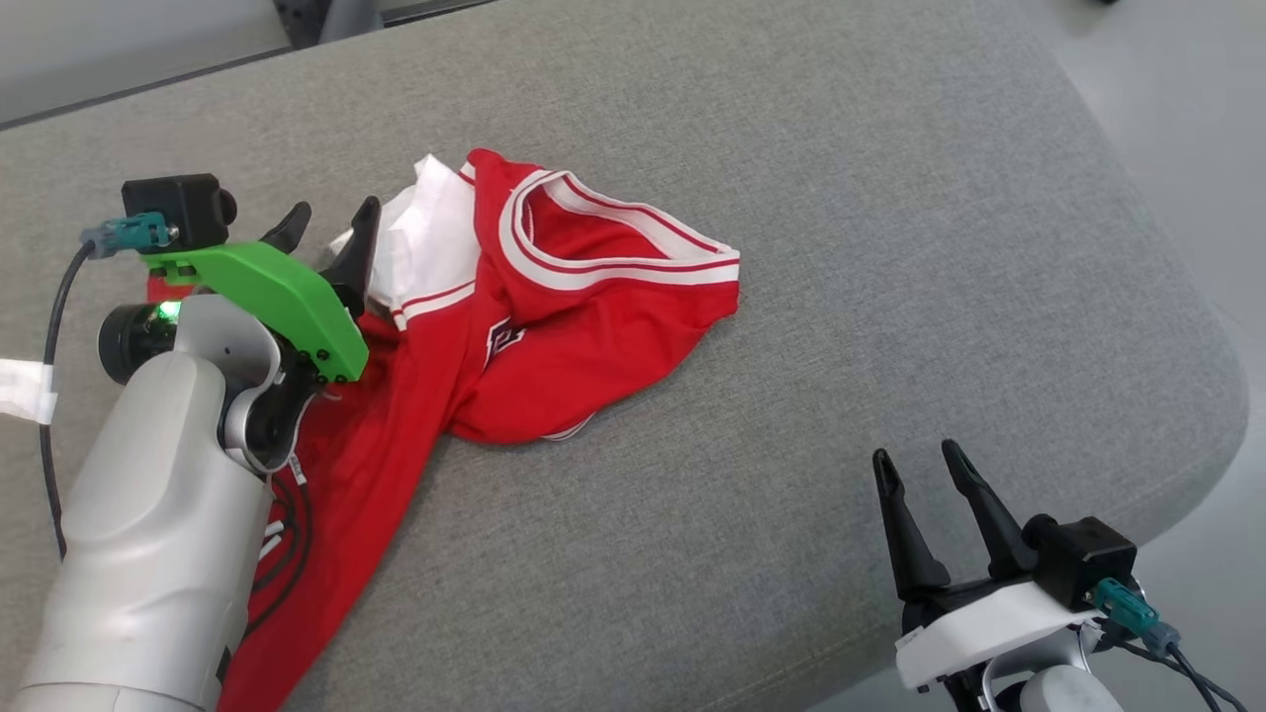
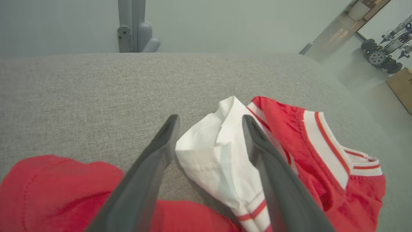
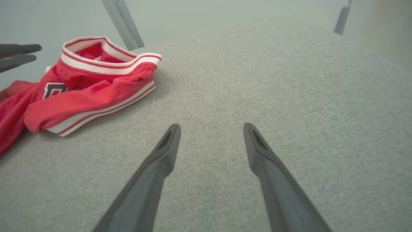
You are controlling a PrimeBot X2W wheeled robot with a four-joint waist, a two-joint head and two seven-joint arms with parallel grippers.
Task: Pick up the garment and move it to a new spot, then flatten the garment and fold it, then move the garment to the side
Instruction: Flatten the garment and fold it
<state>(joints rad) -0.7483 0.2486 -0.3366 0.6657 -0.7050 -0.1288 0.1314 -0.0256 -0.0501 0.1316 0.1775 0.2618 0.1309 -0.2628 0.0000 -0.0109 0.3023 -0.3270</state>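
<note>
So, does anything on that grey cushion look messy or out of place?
Yes: the red jersey lies crumpled in a heap, its white part bunched up by the open left claw. Nothing looks torn or spilled.

A grey fabric-covered surface [image 1: 890, 247] carries a crumpled red and white garment [image 1: 554, 326] toward its left.

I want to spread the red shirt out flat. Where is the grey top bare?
Most room: the wide bare stretch of grey top between the red shirt and the right fingers, out to the rounded edge. A strip beyond the collar is free too. Crowded: the left side, where the left fingers and shirt tail lie.
</note>
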